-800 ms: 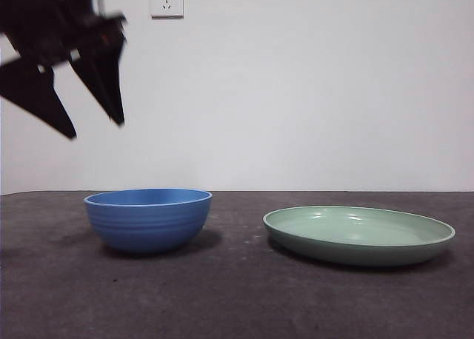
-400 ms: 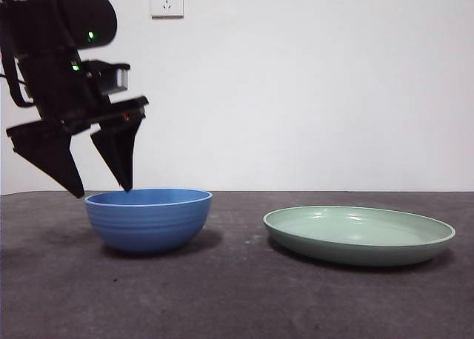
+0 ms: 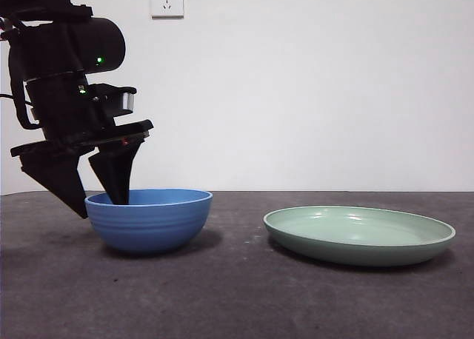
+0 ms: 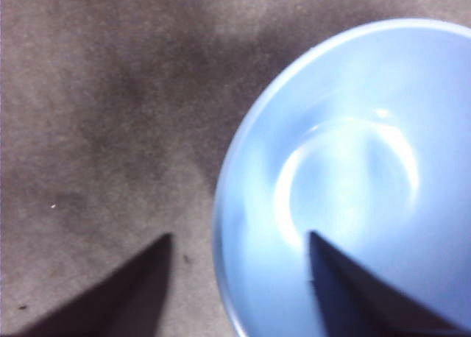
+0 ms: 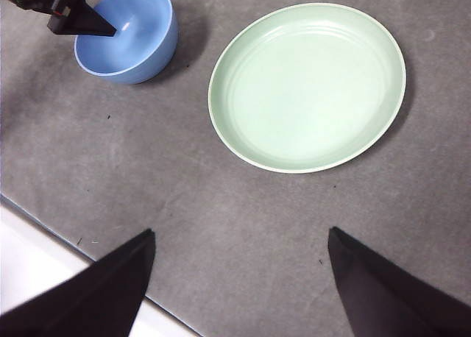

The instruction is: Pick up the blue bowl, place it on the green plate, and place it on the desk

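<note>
Blue bowl [image 4: 353, 182] partly cropped

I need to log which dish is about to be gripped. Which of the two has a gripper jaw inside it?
The blue bowl: the left gripper straddles its rim, one jaw inside. The green plate sits apart, untouched.

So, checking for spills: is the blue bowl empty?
Empty: the blue bowl shows only bare glossy inside, apart from one left gripper jaw dipping in.

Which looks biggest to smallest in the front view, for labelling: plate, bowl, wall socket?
1. Green plate, widest by far.
2. Blue bowl, narrower but taller.
3. Wall socket, smallest, though it sits farther back on the wall, so its true size is unsure.
</note>
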Tool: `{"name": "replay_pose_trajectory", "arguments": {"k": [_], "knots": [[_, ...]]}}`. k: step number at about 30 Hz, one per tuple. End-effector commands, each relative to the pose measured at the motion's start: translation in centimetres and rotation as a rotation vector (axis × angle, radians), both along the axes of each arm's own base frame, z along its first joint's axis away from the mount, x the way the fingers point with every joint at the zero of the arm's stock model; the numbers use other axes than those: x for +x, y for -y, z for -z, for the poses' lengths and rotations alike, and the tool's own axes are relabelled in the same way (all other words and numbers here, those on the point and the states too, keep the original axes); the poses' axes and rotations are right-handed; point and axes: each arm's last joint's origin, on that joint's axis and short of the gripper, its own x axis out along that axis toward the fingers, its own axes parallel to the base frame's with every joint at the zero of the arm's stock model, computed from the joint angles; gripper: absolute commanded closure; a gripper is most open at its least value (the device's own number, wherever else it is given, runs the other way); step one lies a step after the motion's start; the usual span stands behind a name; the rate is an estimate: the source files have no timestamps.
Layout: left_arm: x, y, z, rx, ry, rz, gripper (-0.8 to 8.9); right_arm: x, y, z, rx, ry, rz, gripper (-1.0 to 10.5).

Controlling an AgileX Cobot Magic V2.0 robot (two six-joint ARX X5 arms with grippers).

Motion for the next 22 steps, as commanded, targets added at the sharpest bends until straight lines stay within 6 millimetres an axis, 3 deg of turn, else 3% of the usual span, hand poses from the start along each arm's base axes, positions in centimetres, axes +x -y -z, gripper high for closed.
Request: {"name": "replay_pose_trajectory", "arguments": {"k": [1, 6, 11, 17, 22], "knots": [[0.4, 0.3, 0.0, 0.000, 0.005, -0.008, 7.12, 0.1, 0.0, -0.4, 0.007, 0.015, 0.005, 5.7], [0.4, 0.3, 0.0, -0.004, 0.003, -0.018, 8.04, 0.1, 0.0, -0.4, 0.007, 0.015, 0.005, 5.7], [0.7, 0.4, -0.6, -0.014, 0.021, -0.024, 8.03, 0.1, 0.0, -0.4, 0.007, 0.015, 0.005, 5.7], [0.8, 1.3, -3.9, -0.061, 0.099, -0.028, 8.03, 0.1, 0.0, -0.4, 0.007, 0.015, 0.005, 5.7], [0.3, 3.7, -7.5, -0.116, 0.163, 0.031, 8.03, 0.1, 0.0, -0.4, 0.006, 0.015, 0.005, 5.7]]}}
